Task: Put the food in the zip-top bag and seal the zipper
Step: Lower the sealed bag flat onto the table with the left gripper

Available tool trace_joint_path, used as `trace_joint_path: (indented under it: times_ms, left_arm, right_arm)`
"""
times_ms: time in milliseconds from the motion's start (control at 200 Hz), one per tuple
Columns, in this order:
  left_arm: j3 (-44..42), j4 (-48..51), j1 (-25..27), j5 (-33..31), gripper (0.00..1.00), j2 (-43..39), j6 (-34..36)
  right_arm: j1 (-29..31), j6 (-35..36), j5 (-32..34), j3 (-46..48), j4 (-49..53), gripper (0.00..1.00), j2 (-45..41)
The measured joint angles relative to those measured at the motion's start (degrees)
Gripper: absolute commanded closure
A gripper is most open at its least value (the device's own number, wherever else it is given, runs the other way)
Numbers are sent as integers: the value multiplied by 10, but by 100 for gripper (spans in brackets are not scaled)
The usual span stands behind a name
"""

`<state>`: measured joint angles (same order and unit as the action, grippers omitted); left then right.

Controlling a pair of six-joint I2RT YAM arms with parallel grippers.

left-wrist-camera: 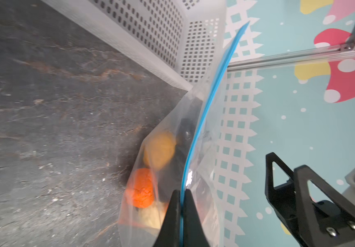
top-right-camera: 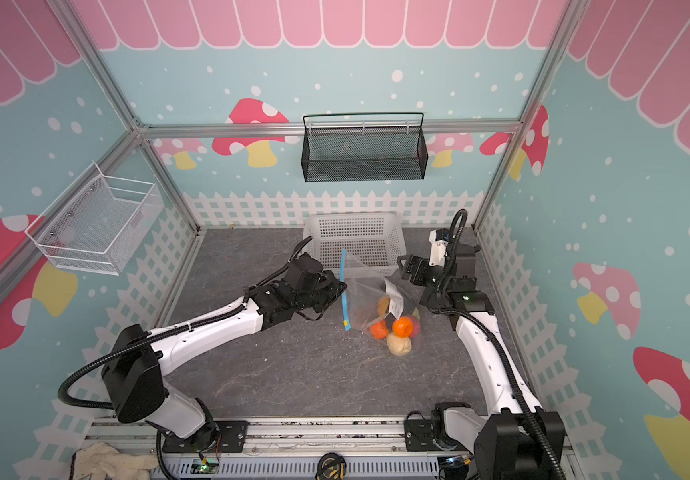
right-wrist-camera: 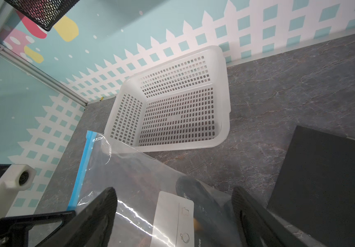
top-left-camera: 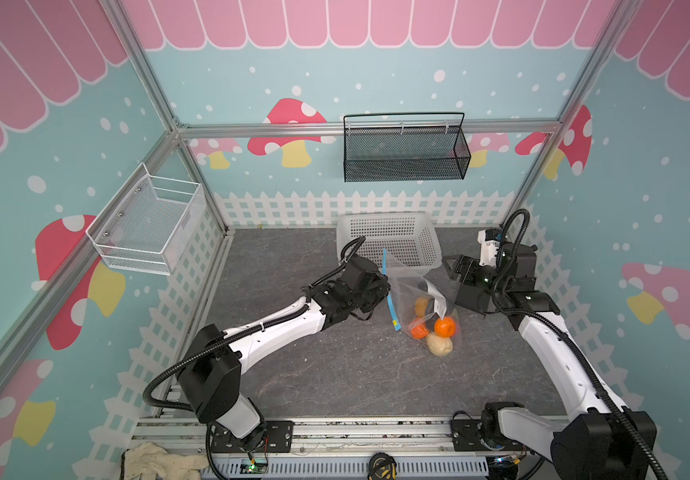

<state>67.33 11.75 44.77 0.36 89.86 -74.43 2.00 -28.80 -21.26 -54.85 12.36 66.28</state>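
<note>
Bright colours are seen
The zipper (right-wrist-camera: 81, 171) is coloured blue, two pieces of food (top-left-camera: 445, 327) are coloured orange, and the white basket (top-left-camera: 380, 217) is dotted with holes.

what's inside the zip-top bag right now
Through the zip-top bag: two orange pieces, a cream one, a yellow-orange one, a dark lump. Anything behind its white label is hidden.

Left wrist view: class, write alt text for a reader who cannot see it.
The left gripper is shut on the blue zipper of a clear zip-top bag. Orange and yellow-orange food shows inside it, on a grey table beside a white perforated basket.
</note>
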Motion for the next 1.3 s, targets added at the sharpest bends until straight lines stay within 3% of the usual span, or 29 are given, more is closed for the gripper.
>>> trace_joint_path:
  times_ms: [360,695,920,1296]
  left_arm:
    - [-116,-12,-79,61,100,-35,34]
    - [-163,-15,-137,119,100,-21,122]
    - [-200,-25,-163,136,100,-3,160]
    - [-205,-24,-190,151,69,-1,230]
  right_arm:
    - [50,9,-22,73,-4,37,20]
    - [146,9,-17,93,-17,47,51]
    - [186,9,-13,106,-26,48,81]
    - [221,9,-6,116,-36,45,113]
